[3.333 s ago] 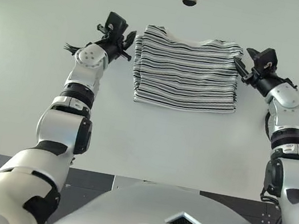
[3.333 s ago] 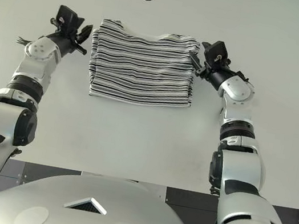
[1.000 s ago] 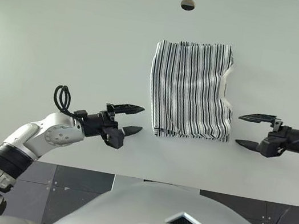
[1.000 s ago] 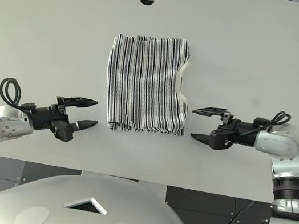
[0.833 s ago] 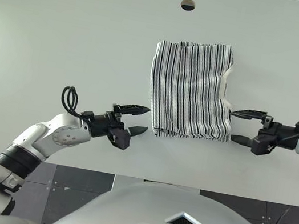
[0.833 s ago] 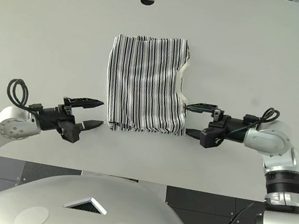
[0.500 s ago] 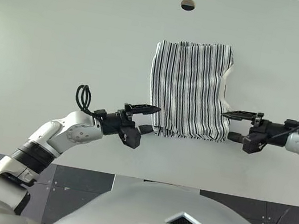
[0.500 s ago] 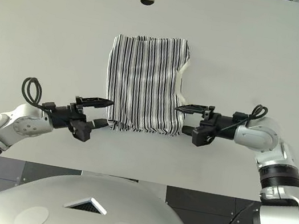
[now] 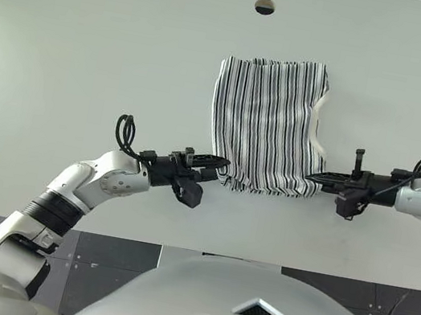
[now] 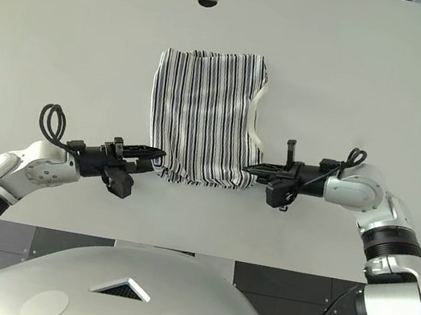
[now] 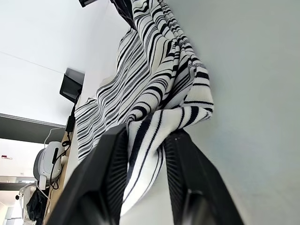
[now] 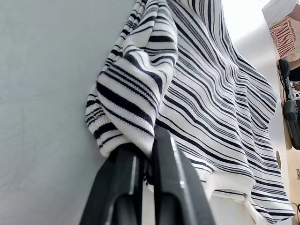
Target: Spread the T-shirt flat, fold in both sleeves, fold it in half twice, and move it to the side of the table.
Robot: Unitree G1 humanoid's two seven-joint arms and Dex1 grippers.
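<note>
A black-and-white striped knit T-shirt (image 9: 269,123), already folded to a compact rectangle, lies mid-table on the white table (image 9: 93,39), on the robot's side of a round cable hole (image 9: 264,6); the left gripper (image 9: 220,162) is clamped on the near left corner and the right gripper (image 9: 315,174) is pinched nearly closed on the near right corner, each with cloth between its fingers. The coming fold or slide probably goes best with both corners lifted together, level and slowly, so the layers do not splay. The count: one T-shirt; two grippers; one hole.
</note>
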